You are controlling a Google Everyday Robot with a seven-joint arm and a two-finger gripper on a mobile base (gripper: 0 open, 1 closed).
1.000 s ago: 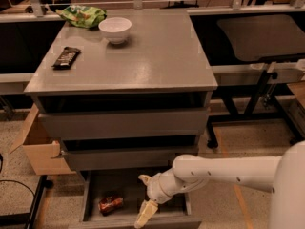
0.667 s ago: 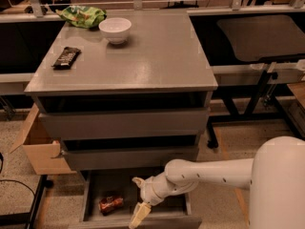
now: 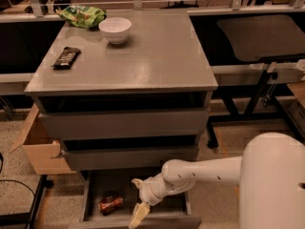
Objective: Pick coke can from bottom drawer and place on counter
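Gripper [image 3: 137, 199] over bottom drawer [image 3: 110, 182], near coke can [image 3: 110, 204].

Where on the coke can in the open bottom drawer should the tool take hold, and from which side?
Grip the coke can across its red middle, coming down from above: it seems to lie on its side on the floor of the bottom drawer. The tool hangs open beside it, over the drawer.

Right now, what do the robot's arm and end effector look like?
The arm is smooth, white and tubular with small dark dots, joining a bulky white shell. The end effector, over the open bottom drawer, has two cream tapered fingers.
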